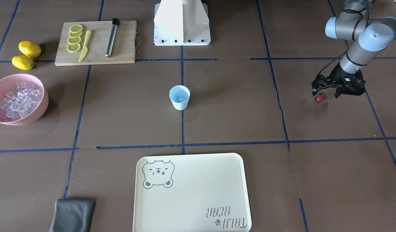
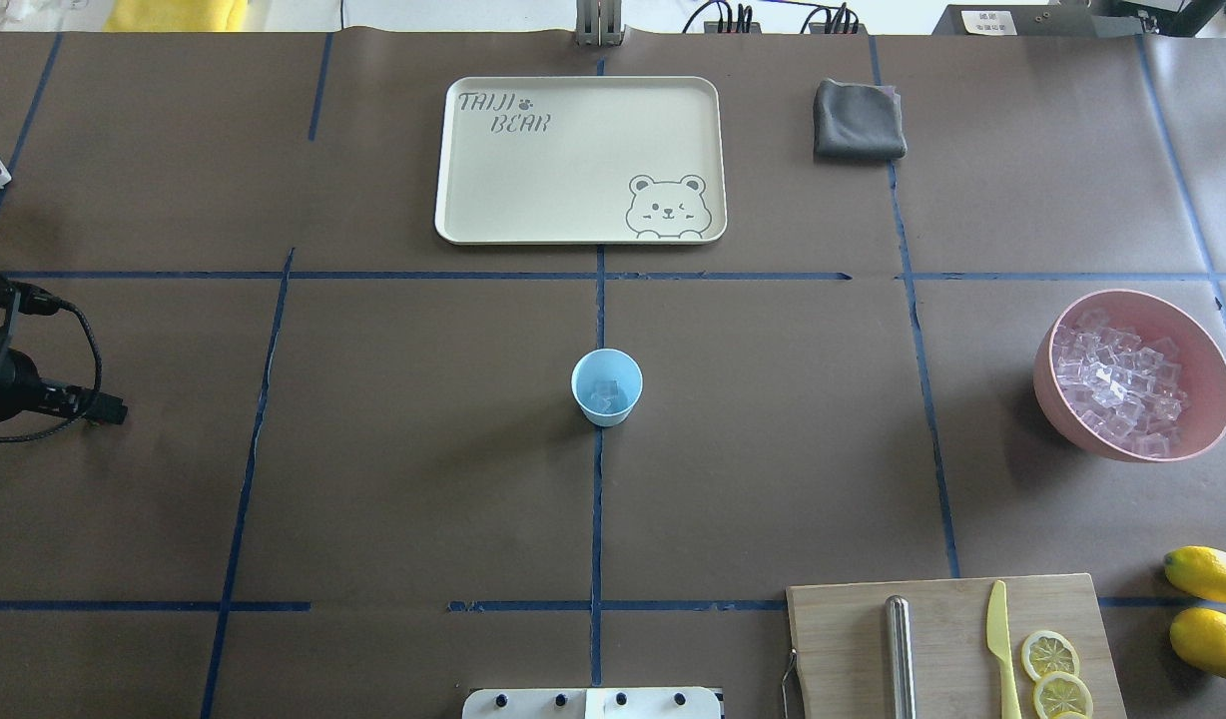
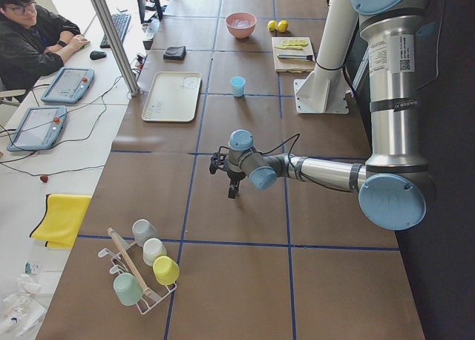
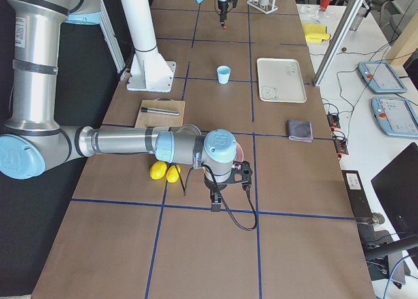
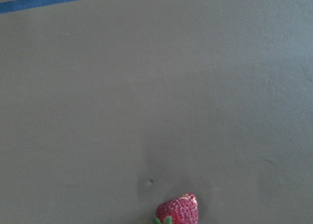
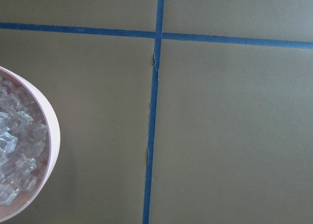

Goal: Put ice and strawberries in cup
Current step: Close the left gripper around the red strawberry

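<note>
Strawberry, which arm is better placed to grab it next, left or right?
Left. The left gripper hangs open just above and beside the strawberry. The right gripper is at the table's other end, beside the pink bowl, so the left arm likely takes it.

brown table [image 2: 423, 449], blue tape grid [image 2: 596, 519], white side desk [image 3: 18, 191], seated person [image 3: 33, 43]

- The cup [image 2: 607, 387] stands in the middle of the bench [image 2: 423, 449], straight ahead of me, with ice [image 2: 603, 395] in it.
- Beyond the cup lies the tray [image 2: 573, 160], and the cloth [image 2: 859, 122] is to its right.
- The bowl [image 2: 1212, 384], holding more ice, stands far right.
- The board [image 2: 843, 639] lies near me on the right, with lemons [image 2: 1208, 573] beside it.
- The strawberry [image 1: 321, 97] lies far left, under my left tool [image 1: 324, 94].
</note>
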Controlling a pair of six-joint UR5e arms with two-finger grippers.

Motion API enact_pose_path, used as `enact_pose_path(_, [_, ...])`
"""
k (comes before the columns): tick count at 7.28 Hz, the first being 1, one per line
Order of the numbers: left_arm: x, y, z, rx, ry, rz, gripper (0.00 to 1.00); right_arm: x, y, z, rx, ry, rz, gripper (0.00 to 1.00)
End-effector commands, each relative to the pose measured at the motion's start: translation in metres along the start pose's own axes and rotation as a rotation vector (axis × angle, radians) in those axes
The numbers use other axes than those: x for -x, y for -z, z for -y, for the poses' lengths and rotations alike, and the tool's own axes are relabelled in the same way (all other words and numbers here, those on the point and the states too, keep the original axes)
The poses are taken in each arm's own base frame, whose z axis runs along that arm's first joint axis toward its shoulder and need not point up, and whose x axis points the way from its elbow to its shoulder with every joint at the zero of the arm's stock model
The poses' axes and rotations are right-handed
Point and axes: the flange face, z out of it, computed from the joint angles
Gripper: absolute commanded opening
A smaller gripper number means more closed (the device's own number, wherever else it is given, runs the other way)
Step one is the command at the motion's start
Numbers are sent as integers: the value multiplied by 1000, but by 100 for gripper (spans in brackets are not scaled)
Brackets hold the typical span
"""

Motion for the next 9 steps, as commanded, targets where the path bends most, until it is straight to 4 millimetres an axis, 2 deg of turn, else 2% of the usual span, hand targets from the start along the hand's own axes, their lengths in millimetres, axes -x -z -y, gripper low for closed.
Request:
enact_pose_path(1, [-4,-6,8,-1,-3,-3,100,0,0,0,0,0,0,100])
enact_pose_path(2, [-4,-6,8,0,-3,-4,100,0,0,0,0,0,0,100])
enact_pose_path(4, [-6,-4,8,-17,-15,-21,78,0,0,1,-1,1,0,100])
enact_pose_path(6, [-4,-4,6,-13,-12,-19,24,0,0,1,-1,1,0,100])
enact_pose_path(7, [-2,-4,4,-10,-12,-18,9,0,0,1,-1,1,0,100])
enact_pose_path(9, [-2,-3,4,-11,-12,-19,3,0,0,1,-1,1,0,100])
